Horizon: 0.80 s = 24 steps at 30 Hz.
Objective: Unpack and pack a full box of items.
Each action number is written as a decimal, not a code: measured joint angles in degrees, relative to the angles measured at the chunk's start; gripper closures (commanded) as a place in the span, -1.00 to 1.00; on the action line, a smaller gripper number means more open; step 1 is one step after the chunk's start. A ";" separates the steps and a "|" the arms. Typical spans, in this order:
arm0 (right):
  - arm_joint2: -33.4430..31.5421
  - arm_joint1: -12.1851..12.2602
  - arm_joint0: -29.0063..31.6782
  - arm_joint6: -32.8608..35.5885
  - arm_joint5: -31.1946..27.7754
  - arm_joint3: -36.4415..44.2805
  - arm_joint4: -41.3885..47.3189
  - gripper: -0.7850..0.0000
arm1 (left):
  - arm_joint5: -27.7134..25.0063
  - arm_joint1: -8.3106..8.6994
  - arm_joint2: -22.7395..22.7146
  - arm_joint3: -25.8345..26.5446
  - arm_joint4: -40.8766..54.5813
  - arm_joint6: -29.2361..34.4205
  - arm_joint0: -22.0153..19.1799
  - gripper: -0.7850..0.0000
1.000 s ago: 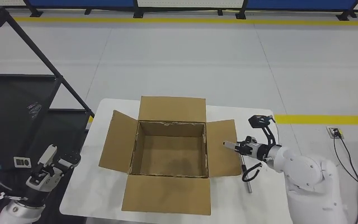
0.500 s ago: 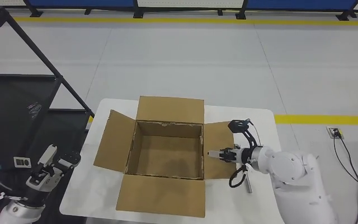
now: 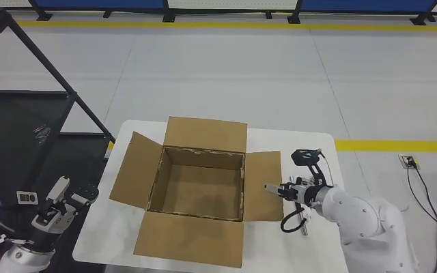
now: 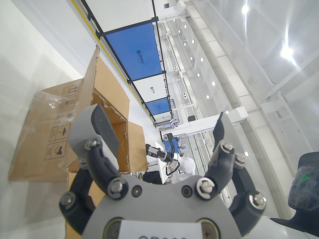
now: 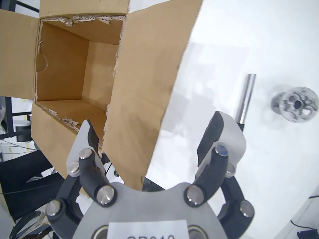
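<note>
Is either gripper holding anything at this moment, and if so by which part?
Nothing is held. The right gripper is open, with a side flap of the box between its fingers but not clamped. The left gripper is open and empty.

Top looks down; wrist views (low, close) share the box [image 3: 191,239].

A large industrial hall: pale floor [image 3: 218,68] with a yellow line [image 3: 205,24] at 12 o'clock, blue and white partition panels [image 4: 132,50], and a high ceiling [image 4: 274,58] with spotlights [image 4: 245,9].
</note>
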<state>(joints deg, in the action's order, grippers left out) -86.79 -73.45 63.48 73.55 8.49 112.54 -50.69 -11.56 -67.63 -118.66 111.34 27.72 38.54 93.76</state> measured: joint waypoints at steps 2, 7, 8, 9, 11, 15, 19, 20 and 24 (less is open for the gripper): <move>-2.47 0.39 1.82 0.50 0.37 1.22 -0.79 -1.00 | 0.00 0.00 0.00 0.00 0.00 0.00 0.00 -1.00; -5.30 0.60 3.39 -0.31 1.79 1.62 0.43 -1.00 | 0.00 0.00 0.00 0.00 0.00 0.00 0.00 -1.00; -5.22 0.59 3.35 -0.30 1.76 1.61 0.41 -1.00 | 0.00 0.00 0.00 0.00 0.00 0.00 0.00 -1.00; -5.20 0.59 3.34 -0.29 1.75 1.60 0.39 -1.00 | 0.00 0.00 0.00 0.00 0.00 0.00 0.00 -1.00; -5.19 0.59 3.34 -0.28 1.74 1.60 0.38 -1.00 | 0.00 0.00 0.00 0.00 0.00 0.00 0.00 -1.00; -5.19 0.59 3.34 -0.28 1.74 1.60 0.38 -1.00 | 0.00 0.00 0.00 0.00 0.00 0.00 0.00 -1.00; -4.90 0.76 3.97 -2.49 1.99 0.45 -2.44 -1.00 | 0.00 0.00 0.00 0.00 0.00 0.00 0.00 -1.00; -4.83 0.93 3.74 -2.81 2.10 -0.72 -4.48 -1.00 | 0.00 0.00 0.00 0.00 0.00 0.00 0.00 -1.00; -4.16 1.46 1.41 0.30 2.05 -5.87 -9.98 -1.00 | 0.00 0.00 0.00 0.00 0.00 0.00 0.00 -1.00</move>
<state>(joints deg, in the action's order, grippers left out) -90.96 -71.99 64.89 73.85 10.53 106.67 -60.67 -11.56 -67.63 -118.66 111.34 27.71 38.54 93.76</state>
